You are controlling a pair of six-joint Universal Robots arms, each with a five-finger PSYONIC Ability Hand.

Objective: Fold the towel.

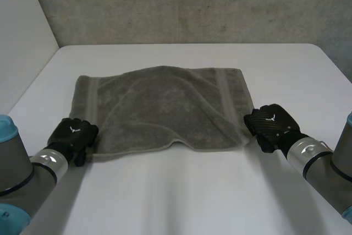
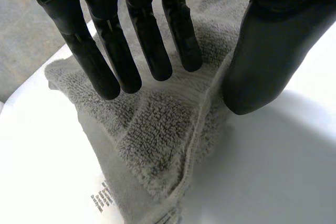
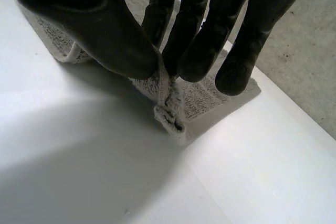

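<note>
A grey towel [image 1: 165,108] lies spread on the white table [image 1: 192,196], rumpled, with a ridge running across its middle. My left hand [image 1: 74,133] rests at the towel's near left corner. In the left wrist view its fingers [image 2: 152,45] are straight above the corner of the towel [image 2: 157,140], and the thumb stands apart at the towel's edge, so the hand is open. My right hand [image 1: 269,122] is at the near right corner. There its thumb [image 3: 105,30] and fingers pinch the corner of the towel [image 3: 170,116], which bunches up between them.
A grey wall [image 1: 192,4] stands behind the table and a white panel [image 1: 22,37] stands along its left side. Bare table stretches in front of the towel, between my two arms. A care label [image 3: 205,98] shows on the towel's near left corner.
</note>
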